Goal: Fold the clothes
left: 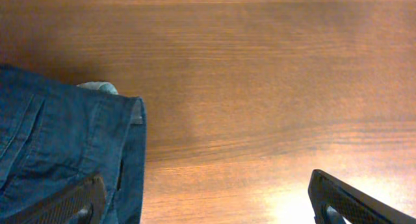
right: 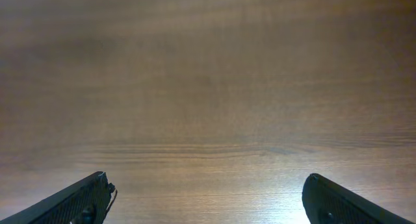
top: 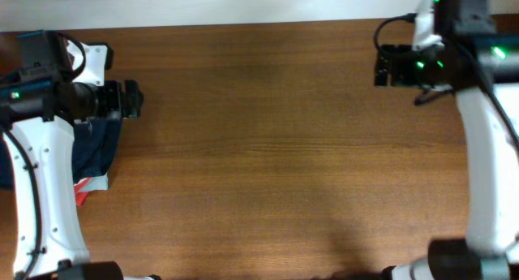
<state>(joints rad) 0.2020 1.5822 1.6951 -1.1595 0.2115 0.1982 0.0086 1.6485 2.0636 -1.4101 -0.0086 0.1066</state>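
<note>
A wooden table (top: pixel 268 150) seen from above, with 2 robot arms along its left and right sides. The clothes (top: pixel 96 150), 1 dark navy-blue garment, lie bunched at the table's left edge, directly under the left arm and partly hidden by it. A scrap of red and white fabric (top: pixel 89 187) peeks out beside them.

The left gripper (left: pixel 208 201) hovers above the wood with its fingers spread wide and nothing between them. From its own camera, the garment fills the lower left corner, so the cloth lies just beside and to the left of that gripper, with one dark finger (left: pixel 65 201) over its edge. The left arm is much the nearer. The right gripper (right: pixel 208 198) is well apart, across the table, also wide open and empty over bare wood.

The cloth looks soft and heavy, denim-like, with stitched seams (left: pixel 36 120) running along its length and a folded edge (left: pixel 138 146). Its long axis is hard to judge, since most of it is out of view; it probably runs toward the table's near side.
</note>
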